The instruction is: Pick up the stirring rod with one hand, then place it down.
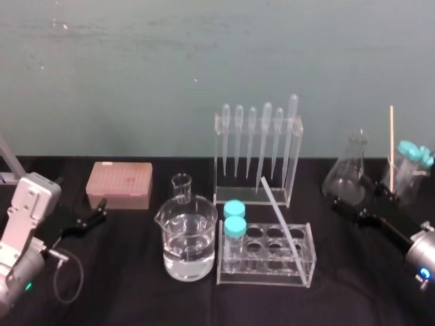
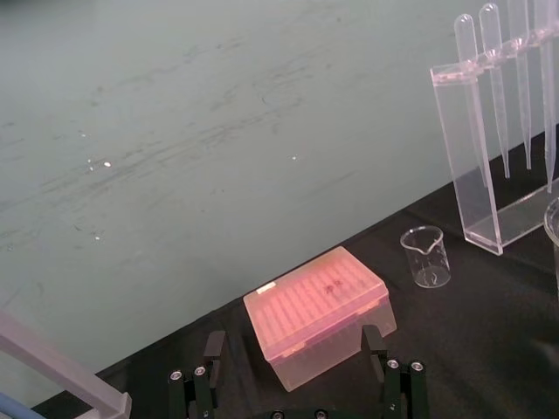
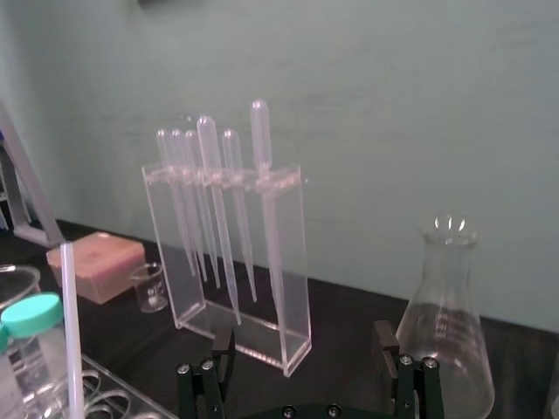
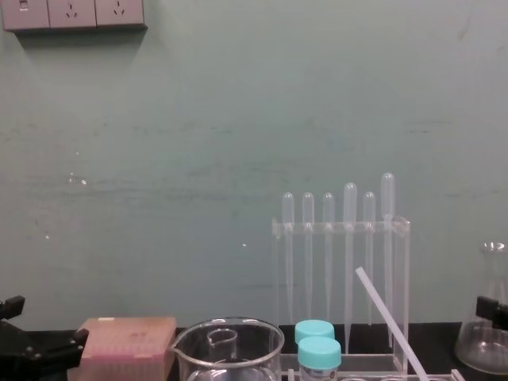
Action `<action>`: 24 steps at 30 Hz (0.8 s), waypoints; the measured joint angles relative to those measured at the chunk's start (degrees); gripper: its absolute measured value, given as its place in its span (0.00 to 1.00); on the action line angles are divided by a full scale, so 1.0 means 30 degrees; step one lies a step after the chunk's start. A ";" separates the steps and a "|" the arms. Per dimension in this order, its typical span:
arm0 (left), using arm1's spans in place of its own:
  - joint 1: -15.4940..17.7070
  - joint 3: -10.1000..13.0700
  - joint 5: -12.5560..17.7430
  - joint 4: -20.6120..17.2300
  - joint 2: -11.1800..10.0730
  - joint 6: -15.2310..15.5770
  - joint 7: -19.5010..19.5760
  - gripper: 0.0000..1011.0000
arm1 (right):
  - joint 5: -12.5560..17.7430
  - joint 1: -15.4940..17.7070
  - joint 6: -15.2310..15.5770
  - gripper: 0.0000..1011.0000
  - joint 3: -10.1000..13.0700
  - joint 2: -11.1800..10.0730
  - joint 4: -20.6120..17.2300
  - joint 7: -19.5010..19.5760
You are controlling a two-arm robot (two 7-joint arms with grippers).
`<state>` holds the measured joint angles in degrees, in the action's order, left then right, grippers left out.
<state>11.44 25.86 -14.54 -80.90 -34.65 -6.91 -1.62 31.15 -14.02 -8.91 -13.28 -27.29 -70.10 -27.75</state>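
The stirring rod point(image 1: 280, 214) is a thin translucent-white stick leaning at a slant in the clear test tube rack point(image 1: 266, 266) at centre. Its upper end points toward the pipette rack; it also appears as the rod point(image 4: 389, 321) and the rod point(image 3: 70, 332). My right gripper point(image 1: 353, 207) hovers to the right of the rack, in front of the flask, apart from the rod. In its wrist view the right gripper point(image 3: 306, 332) stands open with nothing between its fingers. My left gripper point(image 1: 92, 217) rests at the left by the pink box, and the left gripper point(image 2: 293, 336) is open and holds nothing.
A water-filled beaker point(image 1: 189, 238) and a small beaker point(image 1: 181, 188) stand left of the test tube rack, which holds two teal-capped tubes point(image 1: 234, 227). Behind are the pipette rack point(image 1: 258, 153) and a pink tip box point(image 1: 119, 185). A conical flask point(image 1: 350, 170) and a jar point(image 1: 408, 173) stand right.
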 joint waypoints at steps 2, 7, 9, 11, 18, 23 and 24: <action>-0.0001 0.0001 -0.0001 0.0001 0.0000 0.0000 0.0001 0.99 | 0.0000 -0.0055 -0.0142 0.99 0.0010 -0.0001 0.0015 -0.0015; -0.0001 0.0001 -0.0001 0.0001 0.0000 0.0000 0.0001 0.99 | 0.0023 -0.0126 -0.0400 0.99 0.0022 0.0003 0.0074 -0.0120; 0.0000 0.0001 -0.0001 0.0001 0.0000 0.0000 0.0001 0.99 | 0.0029 -0.0149 -0.0447 0.99 0.0024 0.0005 0.0086 -0.0158; -0.0001 0.0001 0.0000 0.0001 0.0000 0.0000 0.0001 0.99 | 0.0043 -0.0170 -0.0531 0.99 0.0029 0.0007 0.0102 -0.0194; -0.0001 0.0000 0.0000 0.0001 0.0000 0.0000 0.0001 0.99 | 0.0064 -0.0217 -0.0680 0.99 0.0042 0.0017 0.0137 -0.0270; -0.0001 0.0000 0.0000 0.0001 0.0000 0.0000 0.0001 0.99 | 0.0074 -0.0235 -0.0729 0.99 0.0052 0.0021 0.0151 -0.0312; -0.0001 0.0001 -0.0001 0.0002 0.0000 0.0000 0.0001 0.99 | 0.0077 -0.0241 -0.0739 0.99 0.0055 0.0022 0.0153 -0.0319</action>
<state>11.43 25.86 -14.55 -80.90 -34.65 -6.91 -1.62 31.38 -14.74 -11.13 -13.11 -27.22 -69.64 -28.71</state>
